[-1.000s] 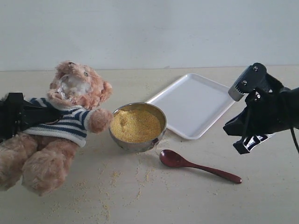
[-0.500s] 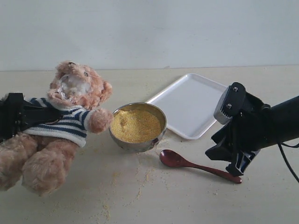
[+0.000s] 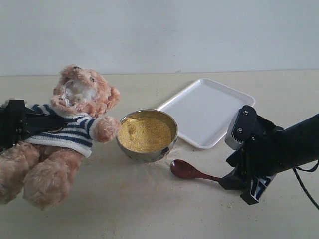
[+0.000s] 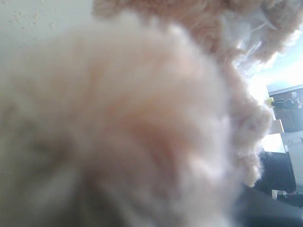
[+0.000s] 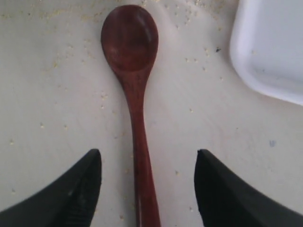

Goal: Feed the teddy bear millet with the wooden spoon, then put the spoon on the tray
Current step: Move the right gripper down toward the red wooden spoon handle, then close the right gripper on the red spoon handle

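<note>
Right wrist view, gripper (image 5: 147, 158) spread around wooden spoon (image 5: 130, 47)

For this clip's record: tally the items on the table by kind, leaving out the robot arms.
teddy bear: 1
steel bowl filled with millet: 1
wooden spoon: 1
tray: 1
Total: 4
</note>
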Available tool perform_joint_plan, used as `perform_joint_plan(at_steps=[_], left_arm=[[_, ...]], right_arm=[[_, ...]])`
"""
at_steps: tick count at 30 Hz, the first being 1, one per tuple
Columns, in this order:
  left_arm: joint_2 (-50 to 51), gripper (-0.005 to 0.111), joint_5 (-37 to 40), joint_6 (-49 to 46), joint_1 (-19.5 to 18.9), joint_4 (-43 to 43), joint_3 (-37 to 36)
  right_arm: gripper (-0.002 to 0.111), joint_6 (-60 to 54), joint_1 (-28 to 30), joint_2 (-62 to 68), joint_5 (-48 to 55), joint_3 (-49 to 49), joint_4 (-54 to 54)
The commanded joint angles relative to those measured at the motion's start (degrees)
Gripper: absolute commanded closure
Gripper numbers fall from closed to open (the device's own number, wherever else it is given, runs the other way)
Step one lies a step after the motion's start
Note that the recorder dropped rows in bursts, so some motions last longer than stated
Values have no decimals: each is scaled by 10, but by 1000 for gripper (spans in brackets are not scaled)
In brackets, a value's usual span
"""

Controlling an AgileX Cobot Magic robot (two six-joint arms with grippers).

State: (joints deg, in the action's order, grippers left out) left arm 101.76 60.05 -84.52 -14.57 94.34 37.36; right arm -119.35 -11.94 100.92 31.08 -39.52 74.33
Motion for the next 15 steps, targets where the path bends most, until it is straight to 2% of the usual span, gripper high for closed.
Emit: perform_joint_plan(at_steps=[1,15], left_arm=[[-6,102,14,-4,-2,7,-1],[-6,102,14,-6,-2,7,-1]], right_arm=[[50,-9,-1,10,-2,2,4],[50,-9,-1,12,-14,2,4]])
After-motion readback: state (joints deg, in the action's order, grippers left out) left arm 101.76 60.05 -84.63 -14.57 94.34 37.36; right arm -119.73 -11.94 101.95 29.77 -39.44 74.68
